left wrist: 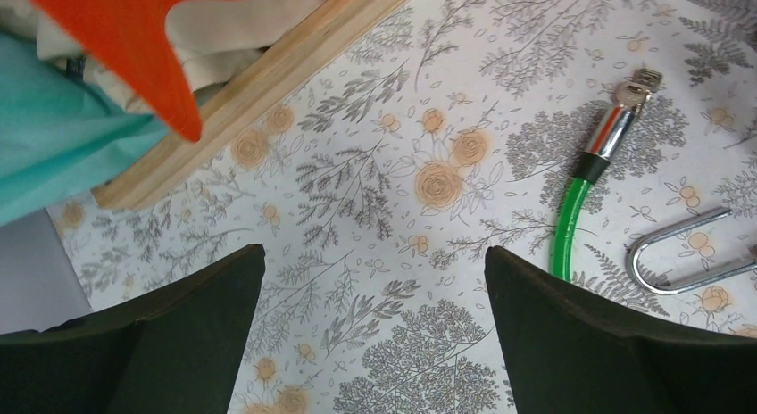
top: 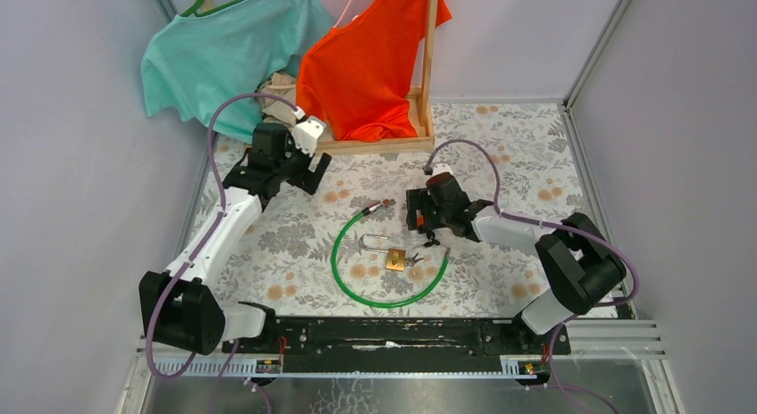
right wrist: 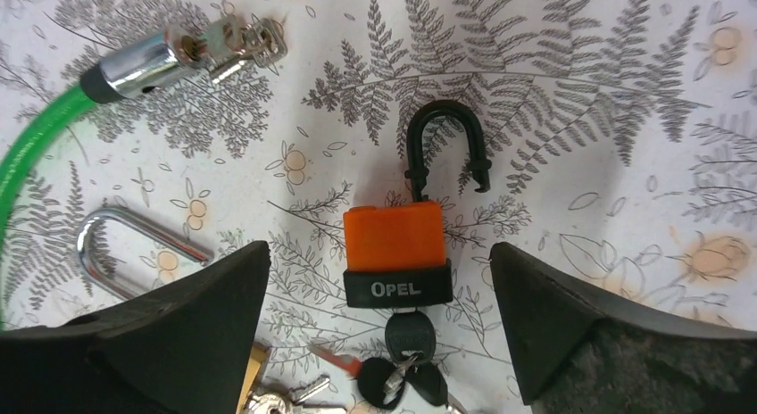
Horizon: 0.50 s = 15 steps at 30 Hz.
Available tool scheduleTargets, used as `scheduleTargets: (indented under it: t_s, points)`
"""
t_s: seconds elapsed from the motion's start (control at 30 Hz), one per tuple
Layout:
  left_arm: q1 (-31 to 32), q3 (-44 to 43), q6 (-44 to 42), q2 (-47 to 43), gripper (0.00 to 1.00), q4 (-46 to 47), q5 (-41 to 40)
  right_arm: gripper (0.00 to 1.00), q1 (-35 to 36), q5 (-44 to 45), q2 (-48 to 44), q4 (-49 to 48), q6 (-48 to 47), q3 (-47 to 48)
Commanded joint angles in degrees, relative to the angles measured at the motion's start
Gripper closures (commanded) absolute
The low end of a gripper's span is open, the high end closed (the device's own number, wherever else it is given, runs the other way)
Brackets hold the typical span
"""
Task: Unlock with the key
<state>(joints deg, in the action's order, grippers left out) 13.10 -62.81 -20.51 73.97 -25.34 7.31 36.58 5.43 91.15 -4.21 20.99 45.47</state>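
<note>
The left arm (top: pixel 223 227) and the right arm (top: pixel 513 228) are built alike: bulky black housings at the joints and smooth white shells on the links between them. A thin lilac cable (top: pixel 212 128) loops along the left arm from its near end to its far end, and a second lilac cable (top: pixel 473 148) runs along the right arm. Each wrist carries a small white block (top: pixel 310 128). Both bases sit on a black rail (top: pixel 393 335) at the near edge. The left gripper (left wrist: pixel 375 253) has two matt dark fingers (left wrist: pixel 143 343), broad and wedge-shaped with blunt tips. The right gripper (right wrist: pixel 379 253) has the same dark wedges, and its right finger looks slightly grainy.
</note>
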Motion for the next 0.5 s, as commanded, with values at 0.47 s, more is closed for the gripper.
scheduleTargets:
  t_s: [0.47]
  points:
    - [-7.83, 28.29, 16.35, -1.48, 0.00, 42.03, 0.31, 0.01, -12.33, 47.90, -32.21, -13.27, -7.08, -16.76]
